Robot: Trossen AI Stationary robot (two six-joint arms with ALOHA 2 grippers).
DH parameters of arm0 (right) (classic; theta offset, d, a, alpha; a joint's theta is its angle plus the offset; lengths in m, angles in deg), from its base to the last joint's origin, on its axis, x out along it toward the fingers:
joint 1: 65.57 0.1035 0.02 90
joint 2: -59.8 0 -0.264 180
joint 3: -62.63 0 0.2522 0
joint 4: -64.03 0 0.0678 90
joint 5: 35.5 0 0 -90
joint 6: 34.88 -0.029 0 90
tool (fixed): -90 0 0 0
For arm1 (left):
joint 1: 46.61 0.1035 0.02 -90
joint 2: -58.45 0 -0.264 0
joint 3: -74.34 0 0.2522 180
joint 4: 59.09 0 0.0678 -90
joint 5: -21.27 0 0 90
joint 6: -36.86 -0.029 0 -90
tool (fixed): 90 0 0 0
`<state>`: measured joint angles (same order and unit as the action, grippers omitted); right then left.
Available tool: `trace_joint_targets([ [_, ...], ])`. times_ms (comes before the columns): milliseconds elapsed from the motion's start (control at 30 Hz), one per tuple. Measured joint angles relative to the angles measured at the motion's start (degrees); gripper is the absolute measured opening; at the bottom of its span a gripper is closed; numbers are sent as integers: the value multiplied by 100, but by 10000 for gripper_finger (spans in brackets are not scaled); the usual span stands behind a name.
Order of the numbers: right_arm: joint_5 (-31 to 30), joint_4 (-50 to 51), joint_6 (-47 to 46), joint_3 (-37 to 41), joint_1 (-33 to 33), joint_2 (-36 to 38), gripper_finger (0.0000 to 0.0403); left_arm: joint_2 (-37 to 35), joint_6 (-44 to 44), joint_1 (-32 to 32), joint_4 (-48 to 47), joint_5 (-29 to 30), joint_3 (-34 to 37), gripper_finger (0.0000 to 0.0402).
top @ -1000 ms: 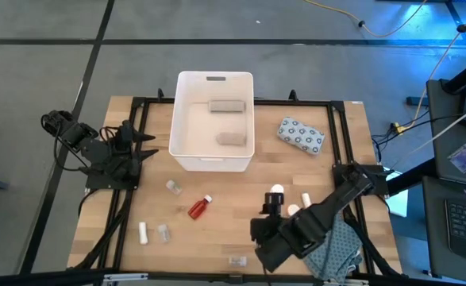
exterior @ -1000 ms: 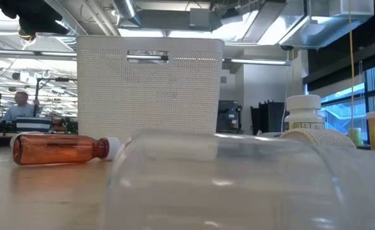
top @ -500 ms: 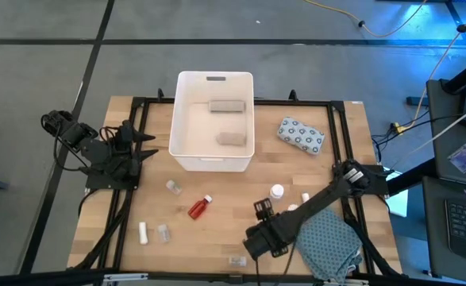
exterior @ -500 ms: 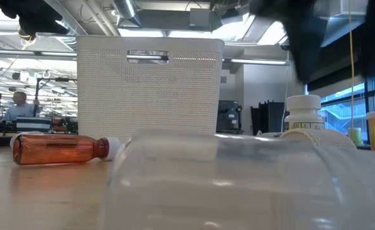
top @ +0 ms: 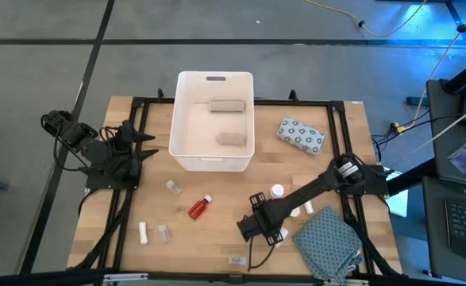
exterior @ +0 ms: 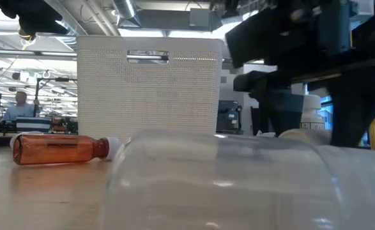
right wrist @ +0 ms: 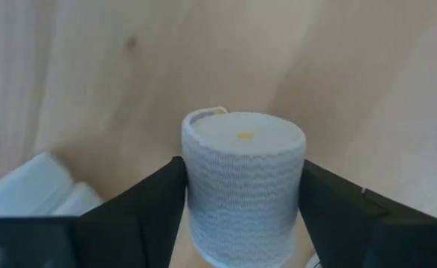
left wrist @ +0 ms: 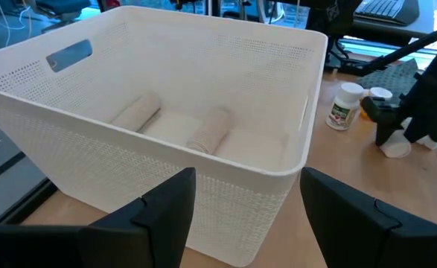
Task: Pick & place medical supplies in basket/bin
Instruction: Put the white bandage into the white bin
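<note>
My right gripper (top: 255, 225) (right wrist: 240, 167) is open and low over the near middle of the table. Its fingers stand on either side of a white woven bandage roll (right wrist: 244, 193) (exterior: 299, 134), which stands upright on the wood. My left gripper (top: 148, 142) (left wrist: 248, 186) waits open at the table's left, facing the white bin (top: 177, 119) (left wrist: 203, 149). Two greyish rolls (top: 226, 106) lie in the bin. A red bottle (top: 200, 207) (exterior: 59, 148), a white bottle (top: 277, 191) and a blue-dotted pack (top: 302, 134) rest on the table. My right gripper is open around the bandage roll's side wall (right wrist: 203, 201), one finger close against each side. Whether the fingers touch it, I cannot tell. They come from above, nearly straight down, and the roll stands upright on the table.
A grey-teal patterned cloth (top: 328, 242) lies at the near right corner. Clear vials (top: 173, 187) and a white tube (top: 143, 232) sit near left, and white tubes (top: 306, 208) lie beside the right arm. A large clear item (exterior: 219, 179) lies on its side close to the low camera.
My right gripper has moved toward the table's left and slightly toward the far edge, uncovering the patterned cloth. It has also come down: the low view showed none of it a second ago and now shows its fingers around the roll.
</note>
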<state>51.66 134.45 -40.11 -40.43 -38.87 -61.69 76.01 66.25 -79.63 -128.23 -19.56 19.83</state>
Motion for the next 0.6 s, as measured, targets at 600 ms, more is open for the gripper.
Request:
trace_joint_targets([
  [600,373,1059,137,-1691,-693,391,113,-1,0,1,-1,1,0,235],
])
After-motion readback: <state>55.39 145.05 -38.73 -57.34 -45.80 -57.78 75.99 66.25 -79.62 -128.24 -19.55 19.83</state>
